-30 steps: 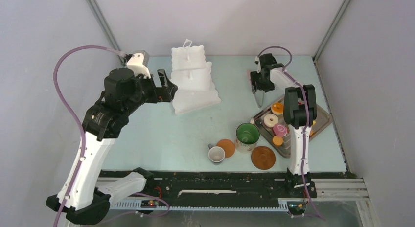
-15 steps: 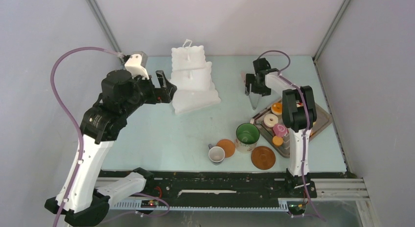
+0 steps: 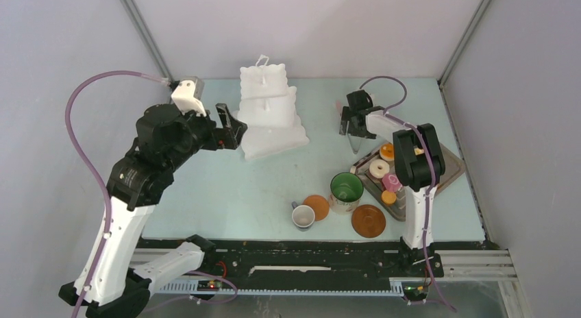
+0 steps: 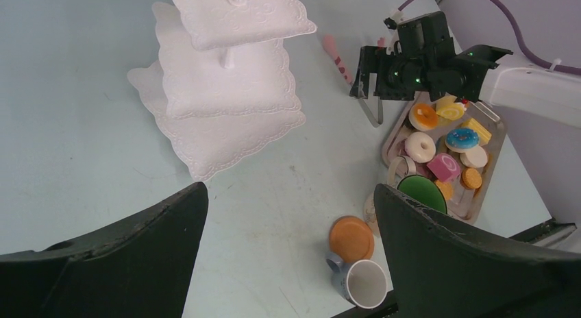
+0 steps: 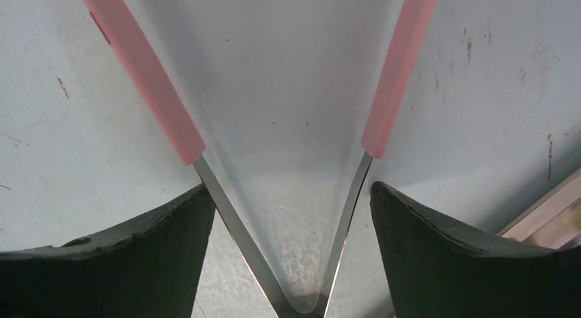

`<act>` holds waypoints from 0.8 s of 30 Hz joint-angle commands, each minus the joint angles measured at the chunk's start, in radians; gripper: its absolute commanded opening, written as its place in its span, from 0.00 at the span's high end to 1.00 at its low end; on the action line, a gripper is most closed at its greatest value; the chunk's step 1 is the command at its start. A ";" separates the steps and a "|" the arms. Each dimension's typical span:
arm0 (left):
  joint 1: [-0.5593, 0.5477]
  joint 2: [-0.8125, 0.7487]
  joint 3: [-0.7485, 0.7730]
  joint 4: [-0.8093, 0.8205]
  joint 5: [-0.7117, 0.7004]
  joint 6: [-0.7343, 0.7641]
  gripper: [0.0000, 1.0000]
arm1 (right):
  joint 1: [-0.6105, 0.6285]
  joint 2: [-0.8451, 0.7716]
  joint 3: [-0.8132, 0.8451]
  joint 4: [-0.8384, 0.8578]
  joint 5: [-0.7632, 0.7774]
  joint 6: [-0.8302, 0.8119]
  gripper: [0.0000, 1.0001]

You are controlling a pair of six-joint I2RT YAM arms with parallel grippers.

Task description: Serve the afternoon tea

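The white three-tier stand (image 3: 270, 116) is at the back middle of the table. Toy pastries lie in the grey tray (image 3: 449, 170): an orange round (image 4: 423, 116), a white doughnut (image 4: 418, 146) and a pink cake (image 4: 444, 166). The green-lined mug (image 3: 346, 189), white cup (image 3: 303, 216), an orange disc (image 3: 316, 207) and the brown saucer (image 3: 368, 221) are near the front. My right gripper (image 3: 351, 123) is low over the table and open. The spread pink-handled tongs (image 5: 144, 78) lie between its fingers. My left gripper (image 3: 231, 126) hovers open and empty just left of the stand.
The tray's left corner touches the mug. The tongs' metal end (image 4: 372, 109) lies close to the tray's back-left corner. Grey walls close the table in on the left, back and right.
My right gripper has shifted left, away from the tray, with the tongs still between its fingers, and its jaws have widened. The left arm has drifted slightly left.
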 commanded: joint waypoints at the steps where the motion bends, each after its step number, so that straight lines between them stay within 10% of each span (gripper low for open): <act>1: -0.008 -0.014 0.002 0.014 -0.009 0.026 0.02 | 0.012 0.013 0.025 -0.013 0.074 0.038 0.20; 14: -0.010 -0.029 0.001 0.019 -0.021 0.028 0.02 | -0.028 -0.149 -0.048 0.077 -0.059 -0.070 0.42; 24: -0.010 -0.041 -0.016 0.045 -0.021 0.019 0.02 | -0.193 -0.247 -0.086 0.018 -0.538 -0.024 0.50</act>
